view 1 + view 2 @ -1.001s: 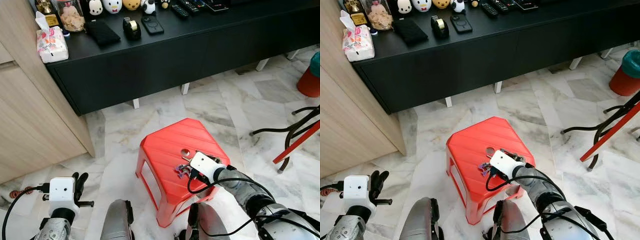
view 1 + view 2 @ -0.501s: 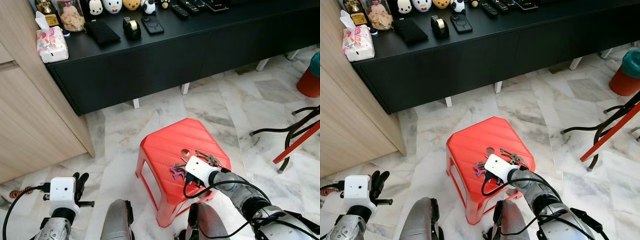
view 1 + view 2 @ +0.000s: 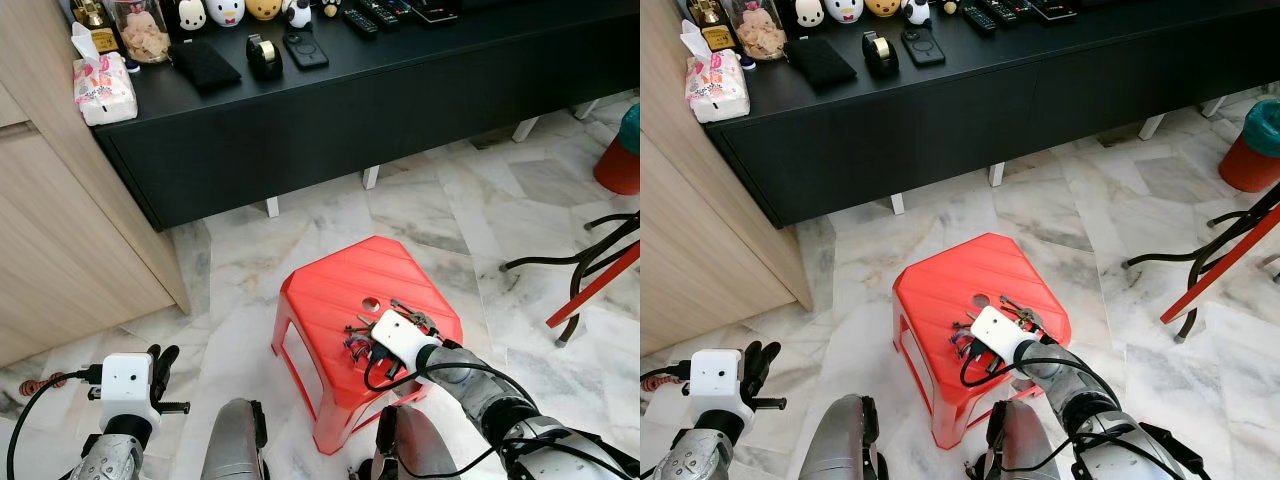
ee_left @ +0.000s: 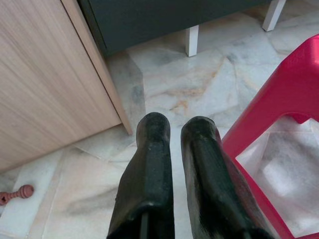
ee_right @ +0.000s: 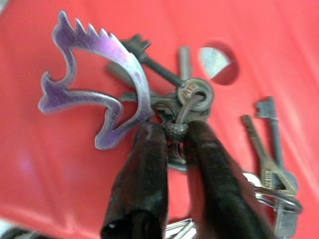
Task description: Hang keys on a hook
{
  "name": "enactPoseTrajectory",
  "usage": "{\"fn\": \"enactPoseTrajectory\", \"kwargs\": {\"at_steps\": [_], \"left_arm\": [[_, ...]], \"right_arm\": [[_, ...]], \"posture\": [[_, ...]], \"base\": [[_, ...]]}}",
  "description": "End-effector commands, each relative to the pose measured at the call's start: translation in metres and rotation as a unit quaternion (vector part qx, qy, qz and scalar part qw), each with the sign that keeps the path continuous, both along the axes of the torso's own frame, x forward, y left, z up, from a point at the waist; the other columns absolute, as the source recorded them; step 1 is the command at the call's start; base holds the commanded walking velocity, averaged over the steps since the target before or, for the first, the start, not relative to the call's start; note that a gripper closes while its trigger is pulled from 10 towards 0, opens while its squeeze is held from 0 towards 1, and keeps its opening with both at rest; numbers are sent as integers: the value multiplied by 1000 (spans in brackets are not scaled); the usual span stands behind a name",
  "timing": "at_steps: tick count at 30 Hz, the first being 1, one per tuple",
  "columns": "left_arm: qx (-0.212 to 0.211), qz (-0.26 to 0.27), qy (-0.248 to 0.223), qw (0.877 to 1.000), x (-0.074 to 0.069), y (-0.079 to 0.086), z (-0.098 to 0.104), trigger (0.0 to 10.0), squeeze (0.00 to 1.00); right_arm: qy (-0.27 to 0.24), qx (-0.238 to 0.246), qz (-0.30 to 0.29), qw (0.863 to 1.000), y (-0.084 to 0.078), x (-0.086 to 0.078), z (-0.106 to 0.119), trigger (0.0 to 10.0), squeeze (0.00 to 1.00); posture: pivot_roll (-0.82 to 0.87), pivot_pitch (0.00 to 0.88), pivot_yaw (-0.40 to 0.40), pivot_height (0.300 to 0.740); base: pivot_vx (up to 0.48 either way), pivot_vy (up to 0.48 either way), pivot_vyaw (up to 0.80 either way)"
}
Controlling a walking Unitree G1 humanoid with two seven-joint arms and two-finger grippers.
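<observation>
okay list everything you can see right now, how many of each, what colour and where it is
keys: one bunch, dull metal with a purple charm, on the red stool's top
stool: one, red, on the marble floor
cabinet: one, black, long and low, behind the stool
tissue pack: one, white and pink, on the cabinet's left end
pouch: one, black, on the cabinet top
phone: one, black, on the cabinet top
bin: one, red, far right on the floor
left gripper: black fingers close together, low beside the stool
right gripper: black fingers closed on the key ring
</observation>
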State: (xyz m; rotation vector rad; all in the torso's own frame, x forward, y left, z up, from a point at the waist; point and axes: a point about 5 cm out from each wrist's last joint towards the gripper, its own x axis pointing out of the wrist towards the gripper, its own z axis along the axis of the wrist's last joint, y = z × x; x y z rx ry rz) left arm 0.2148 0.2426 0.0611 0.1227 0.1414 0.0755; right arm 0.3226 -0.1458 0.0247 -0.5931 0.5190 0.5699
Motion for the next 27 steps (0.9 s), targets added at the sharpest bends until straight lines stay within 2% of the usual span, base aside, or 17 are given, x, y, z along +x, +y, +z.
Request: {"fn": "enactPoseTrajectory", "kwargs": {"at_steps": [1,6,8,14,20,23,24,26,27], "left_arm": [[6,-1,10,1000,-2,2,-3,10000,0],[6,-1,11,1000,1,1,-5,10000,0],[6,-1,11,1000,1,1,-5,10000,0],[7,2,10,1000,5,2,-6,10000,0],[9,3,8,1000,9,3,-6,10000,0],[9,5,8,1000,12,4,-8,10000,0],[10,6,8,1000,13,5,-9,10000,0],[10,7,8,1000,13,5,-10,10000,0],[11,14,10,1000,13,7,-12,10000,0]], "right_arm": [[-2,18,-31,999,-7,1,1,0,0],[-28,51,-77,995,-14,4,6,0,0],[-29,54,-78,995,-14,4,6,0,0],[-62,105,-91,988,-11,6,12,0,0],[-75,119,-102,985,-12,10,18,0,0],[-90,151,-127,976,-13,15,26,0,0],[-102,180,-143,968,-13,18,32,0,0],[-108,190,-149,964,-14,19,34,0,0],[-129,229,-167,950,-15,21,41,0,0]], "posture": [[226,221,-50,612],[221,211,-50,612],[221,210,-50,612],[221,188,-50,612],[220,175,-51,612],[221,154,-54,612],[219,141,-58,612],[219,135,-60,612],[218,112,-65,612]], "base": [[0,0,0],[0,0,0],[0,0,0],[0,0,0],[0,0,0],[0,0,0],[0,0,0],[0,0,0],[0,0,0]]}}
